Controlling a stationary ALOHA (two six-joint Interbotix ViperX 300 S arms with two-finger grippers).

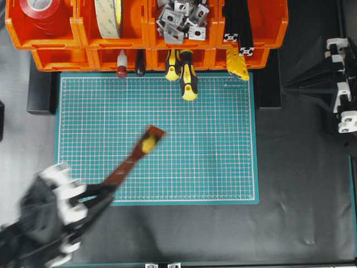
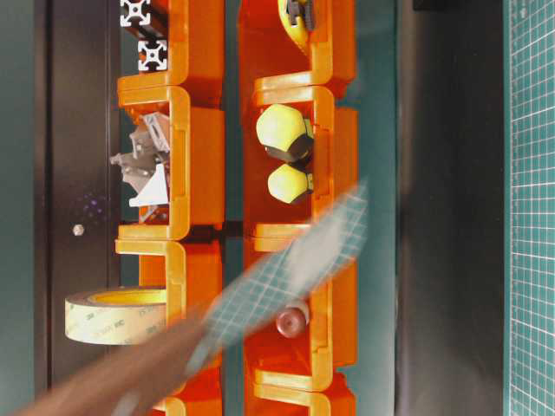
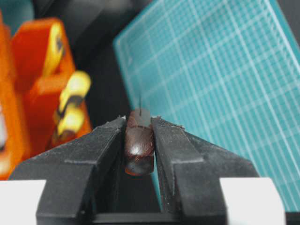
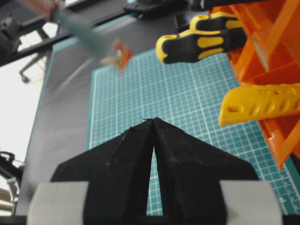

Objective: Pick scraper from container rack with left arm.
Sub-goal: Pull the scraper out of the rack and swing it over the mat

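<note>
Left gripper (image 3: 139, 129) clenched on wooden handle of scraper (image 1: 135, 154), both fingers (image 3: 101, 154) pressing its sides. Scraper lifted over green cutting mat (image 1: 223, 162), blade blurred, well apart from container rack (image 1: 83, 39). 2 yellow-black screwdrivers (image 1: 188, 78) stick out of rack. Right gripper (image 4: 153, 124) holds nothing, fingertips touching.

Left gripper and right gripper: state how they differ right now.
The left gripper is shut on the scraper, clamping its reddish-brown handle; the right gripper is shut on nothing, tips touching. The left gripper holds its tool out over the green mat; the right gripper sits parked off the mat's edge. Both have black fingers.
</note>
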